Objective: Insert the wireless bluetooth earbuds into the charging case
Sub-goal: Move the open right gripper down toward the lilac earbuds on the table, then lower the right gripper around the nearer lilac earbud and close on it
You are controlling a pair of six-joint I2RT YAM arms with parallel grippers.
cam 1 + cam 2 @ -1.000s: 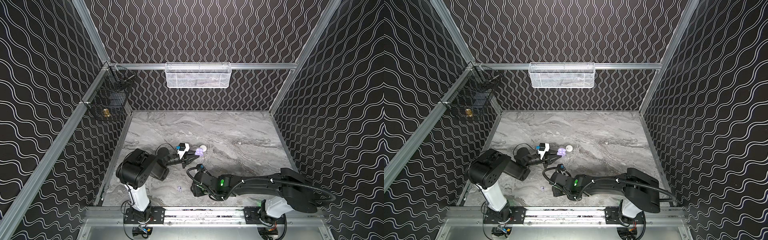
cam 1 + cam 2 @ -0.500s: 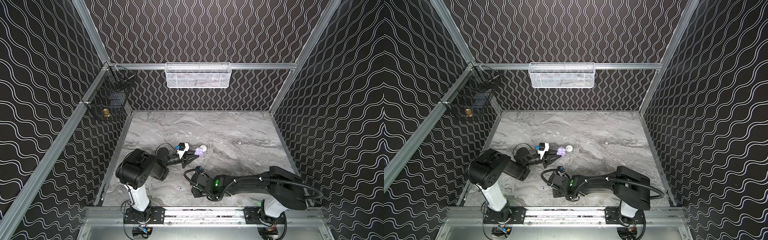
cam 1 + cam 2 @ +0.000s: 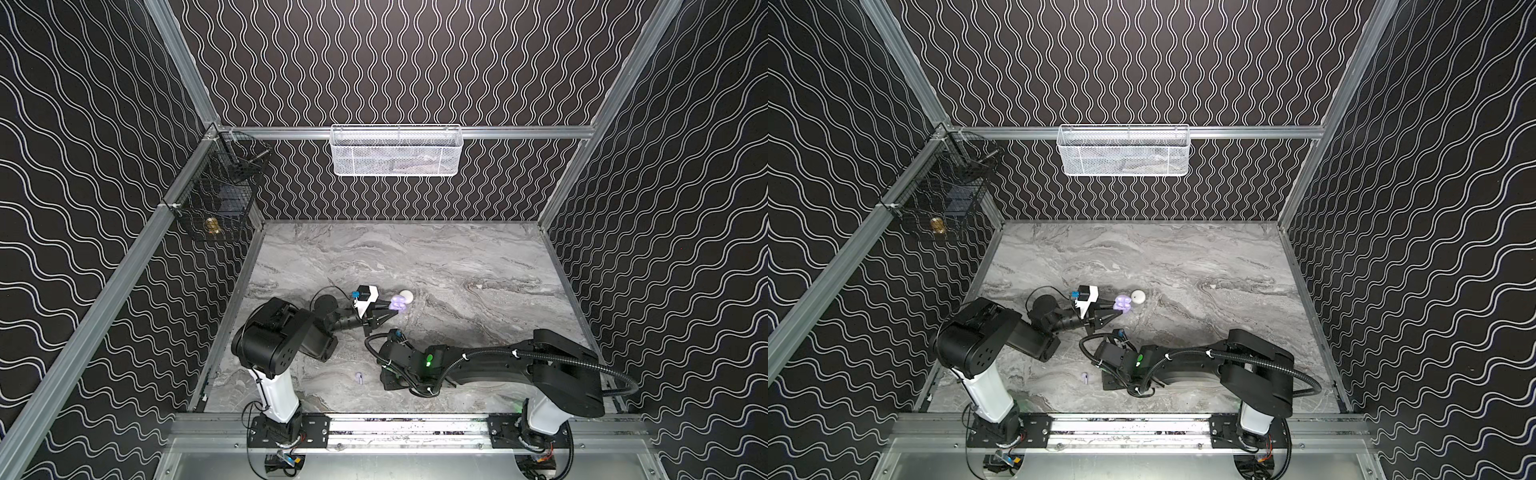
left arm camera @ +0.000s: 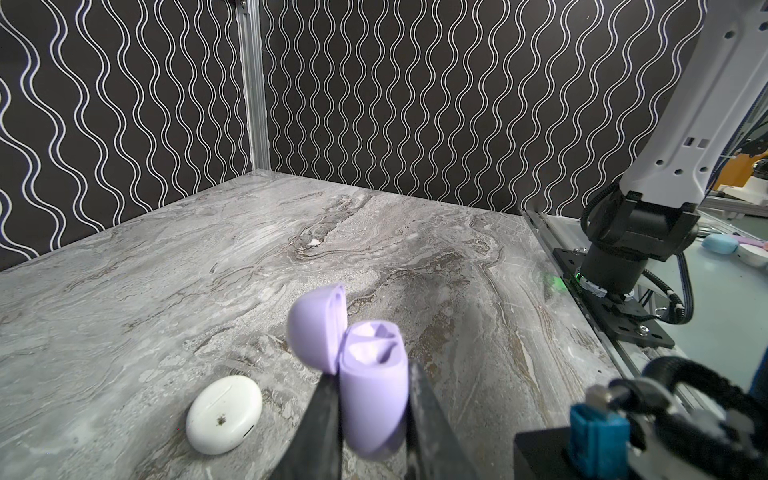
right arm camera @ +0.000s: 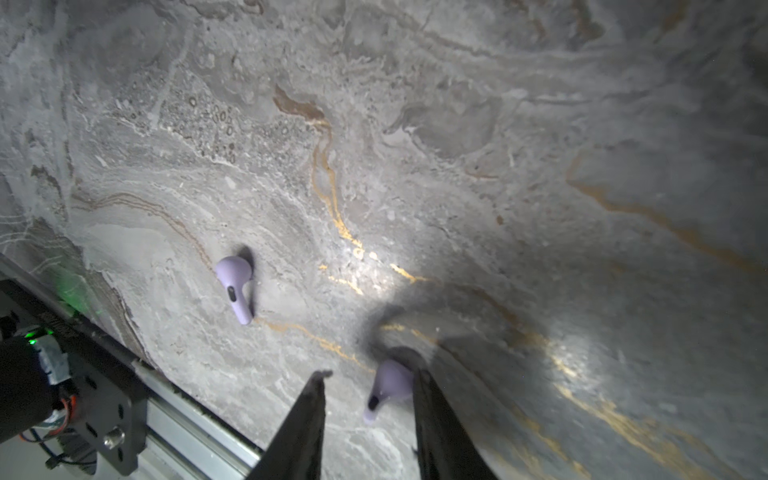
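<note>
Lavender case [image 4: 374, 409], lid open and wells seemingly empty, sits clamped in left gripper [image 4: 371, 374]; right gripper [image 5: 370, 372] straddles an earbud [image 5: 390, 384], jaws parted.

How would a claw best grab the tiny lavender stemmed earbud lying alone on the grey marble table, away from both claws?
Probably from straight above, jaws closing across the rounded head of the tiny lavender stemmed earbud. It lies flat on the grey marble table, so only its sides are exposed; the head is widest, and the thin stem might slip.
</note>
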